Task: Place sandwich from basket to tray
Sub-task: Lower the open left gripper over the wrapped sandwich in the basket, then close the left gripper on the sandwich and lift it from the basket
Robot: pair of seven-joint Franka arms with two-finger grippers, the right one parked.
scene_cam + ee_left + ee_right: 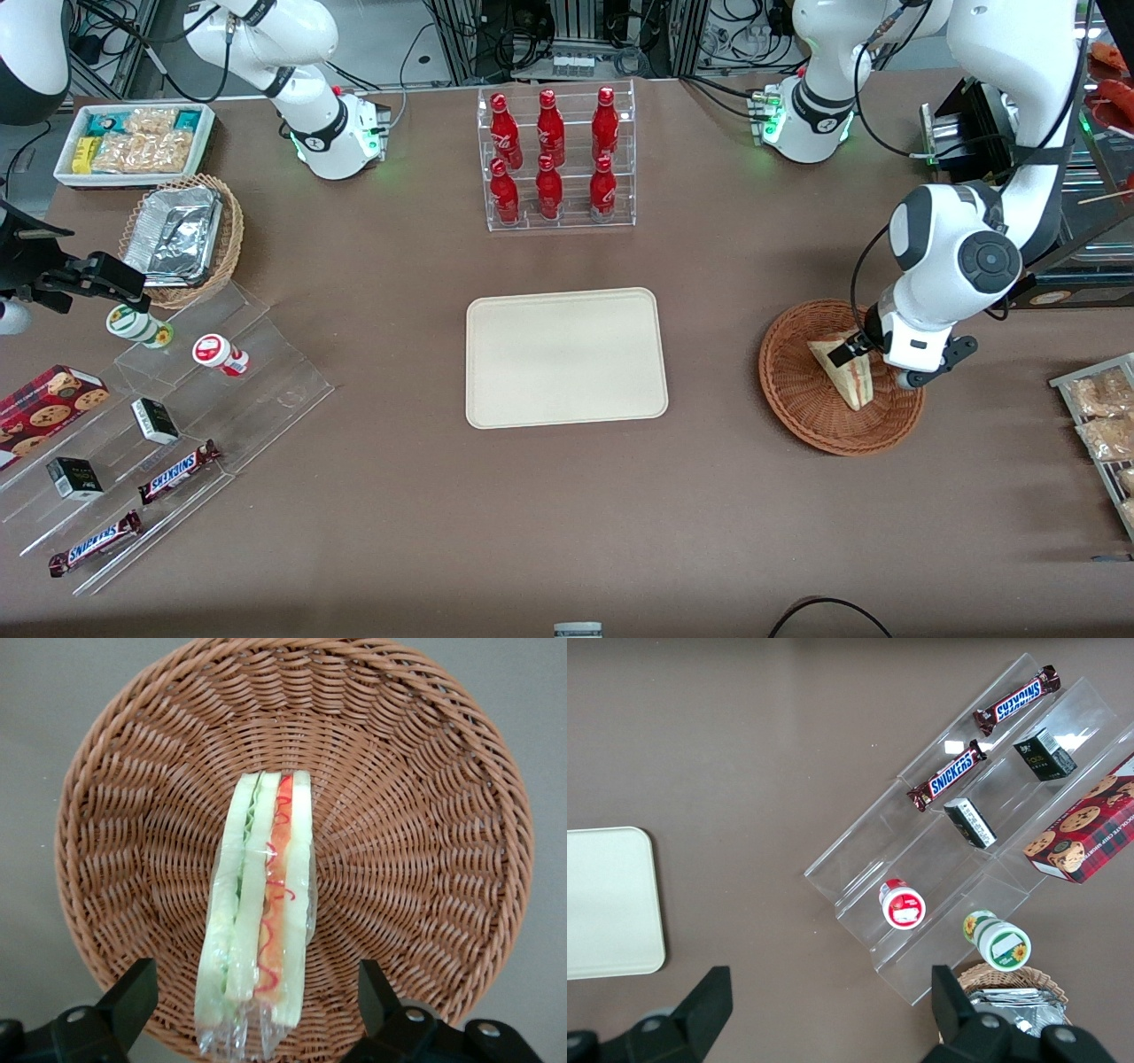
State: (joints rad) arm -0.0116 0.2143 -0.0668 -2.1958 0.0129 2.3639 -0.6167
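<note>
The sandwich (261, 912) lies in the basket (416, 842), a clear-wrapped wedge with its cut side up, showing green filling between the pale bread layers on one flank and red and orange on the other. In the front view the sandwich (846, 368) sits near the middle of the basket (802, 390). The gripper (257, 1005) is low over the sandwich with its 2 fingers (133, 992) spread apart, 1 on each flank of the wedge and clear of it; nothing is clamped. In the front view the gripper (864, 350) hangs from a bent wrist, the forearm rising above it toward the arm's base.

The tray (567, 354) lies flat at the middle of the worktop, well apart from the basket and toward the parked arm's end from it.

Farther from the front camera than the tray, a clear rack (558, 159) holds 6 red bottles with white script that I cannot read. Toward the parked arm's end, clear stepped shelves (177, 416) carry 2 bars (177, 470) marked SNICKERS, small dark boxes, 2 small tubs and a red cookie box (49, 403).
</note>
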